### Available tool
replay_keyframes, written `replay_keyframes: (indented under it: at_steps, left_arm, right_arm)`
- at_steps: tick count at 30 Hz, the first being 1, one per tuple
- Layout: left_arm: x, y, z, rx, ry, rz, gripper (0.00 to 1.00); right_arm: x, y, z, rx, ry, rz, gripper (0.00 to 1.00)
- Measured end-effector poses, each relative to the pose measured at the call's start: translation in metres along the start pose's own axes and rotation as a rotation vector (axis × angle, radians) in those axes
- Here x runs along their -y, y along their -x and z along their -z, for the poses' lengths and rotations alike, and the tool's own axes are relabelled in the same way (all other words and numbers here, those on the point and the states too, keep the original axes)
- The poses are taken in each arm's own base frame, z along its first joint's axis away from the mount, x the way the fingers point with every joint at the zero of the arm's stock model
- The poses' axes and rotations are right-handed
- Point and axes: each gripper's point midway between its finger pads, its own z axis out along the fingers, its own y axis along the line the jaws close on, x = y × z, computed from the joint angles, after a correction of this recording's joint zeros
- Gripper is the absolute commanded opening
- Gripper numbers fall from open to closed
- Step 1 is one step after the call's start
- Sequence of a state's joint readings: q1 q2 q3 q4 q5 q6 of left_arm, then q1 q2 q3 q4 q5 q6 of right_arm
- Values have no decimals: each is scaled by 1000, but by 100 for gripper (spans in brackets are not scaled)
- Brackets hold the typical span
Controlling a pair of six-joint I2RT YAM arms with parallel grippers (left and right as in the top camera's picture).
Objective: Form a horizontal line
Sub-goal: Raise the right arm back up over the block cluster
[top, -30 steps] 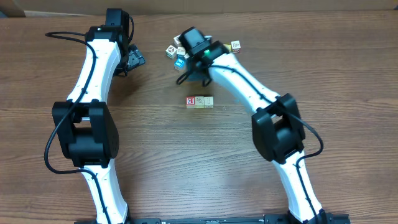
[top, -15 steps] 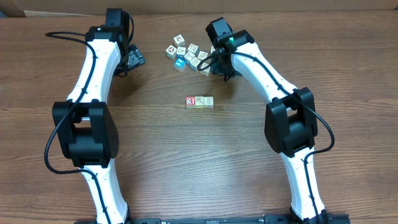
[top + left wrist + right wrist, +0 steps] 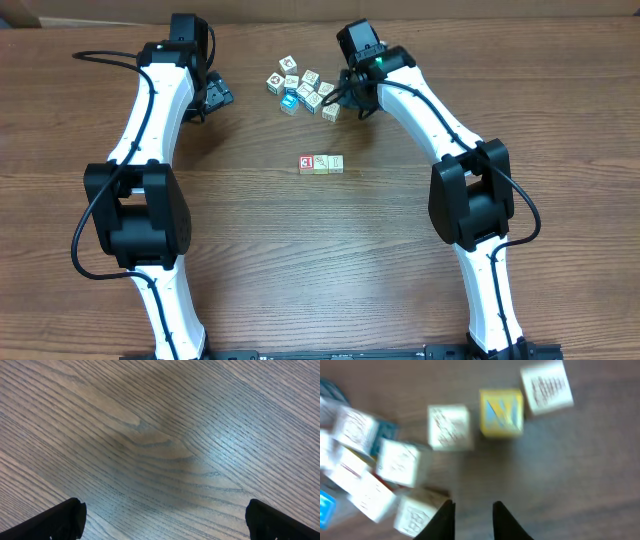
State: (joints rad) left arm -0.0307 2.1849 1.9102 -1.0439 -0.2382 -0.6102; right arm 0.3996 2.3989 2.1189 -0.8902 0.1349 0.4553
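The horizontal line (image 3: 321, 163) is a short row of three small cubes at mid-table: one red-and-white cube (image 3: 306, 163) on the left, two cream ones to its right. My right gripper (image 3: 346, 97) hovers at the right edge of the loose bunch of cubes (image 3: 303, 89), well behind the row. In the right wrist view its fingertips (image 3: 445, 519) stand a little apart over bare wood, with nothing between them and a white cube (image 3: 416, 514) just to their left. My left gripper (image 3: 217, 96) is wide open over bare table at the far left.
Blurred white cubes (image 3: 449, 427) and a yellow-and-blue cube (image 3: 501, 412) lie ahead of the right fingers. The left wrist view shows only wood grain between its two fingertips (image 3: 60, 521). A cardboard edge (image 3: 20, 12) runs along the back of the table.
My right arm swung from over the middle of the loose bunch to its right edge, and its jaws parted a little. The row of three and the left arm stayed put.
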Motion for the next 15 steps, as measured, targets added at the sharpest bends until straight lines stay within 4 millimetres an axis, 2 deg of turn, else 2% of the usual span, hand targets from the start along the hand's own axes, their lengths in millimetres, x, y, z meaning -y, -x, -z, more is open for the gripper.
replay_keyframes:
  at_steps: [5,7,15]
  left_arm:
    - [0,0,0,0,0,0,100]
    - [0,0,0,0,0,0,100]
    - [0,0,0,0,0,0,100]
  right_arm:
    - [-10,18,1,73,43,1,27]
    - [-10,18,1,73,42,2,28]
    - [-11,16,1,67,42,-27,46]
